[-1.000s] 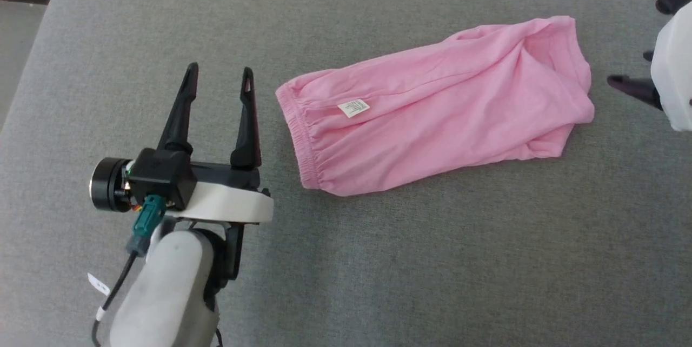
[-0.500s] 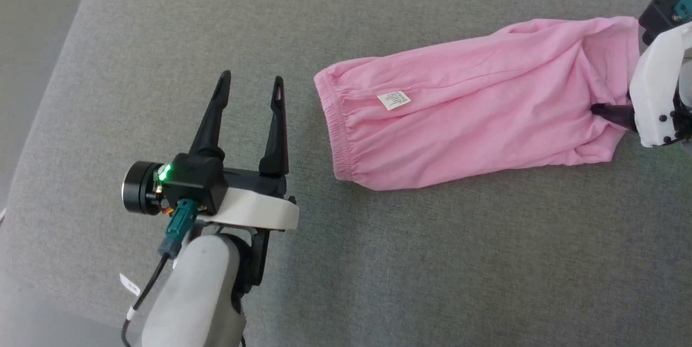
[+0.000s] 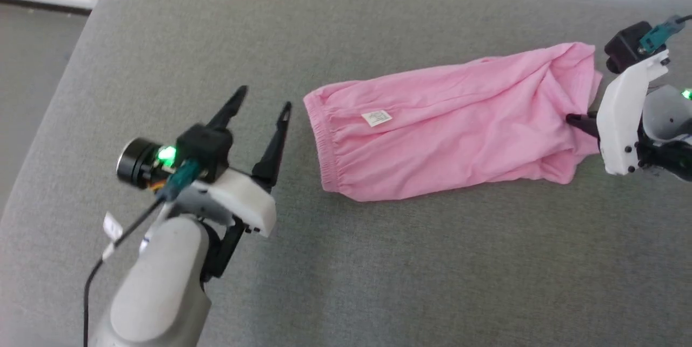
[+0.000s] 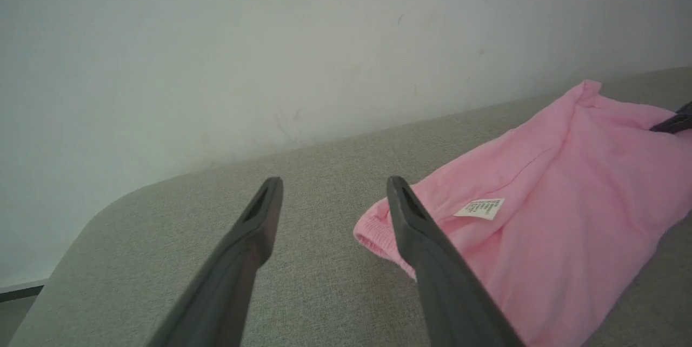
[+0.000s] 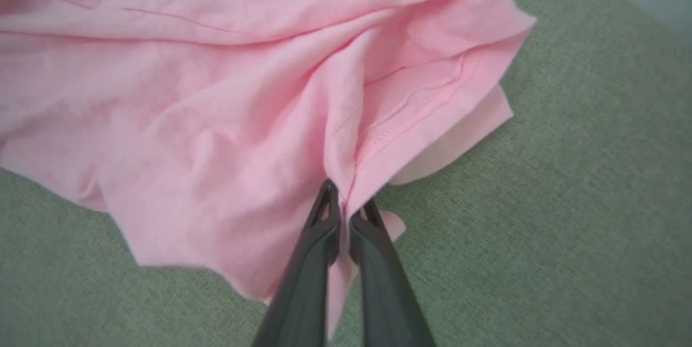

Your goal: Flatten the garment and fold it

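Observation:
The garment [image 3: 448, 122] is a light pink, shorts-like piece lying crumpled across a grey cushion, its gathered waistband [image 3: 324, 141] to the left and a small white label [image 3: 377, 118] on top. My right gripper [image 5: 346, 206] is shut on a pinch of fabric at the garment's [image 5: 216, 93] hem end; in the head view it [image 3: 576, 120] sits at the garment's right edge. My left gripper [image 3: 262, 99] stands open just left of the waistband, touching nothing. The left wrist view has its fingers [image 4: 254, 228] beside the garment [image 4: 540, 228].
The grey cushion [image 3: 378, 271] has a rounded left corner [image 3: 102, 1] with floor beyond it. A pale wall [image 4: 270, 39] rises behind the cushion's far edge. Bare cushion stretches in front of the garment.
My right gripper reached the garment's right end and shut on the fabric there. The head camera shifted, and the left arm tilted a little to the right.

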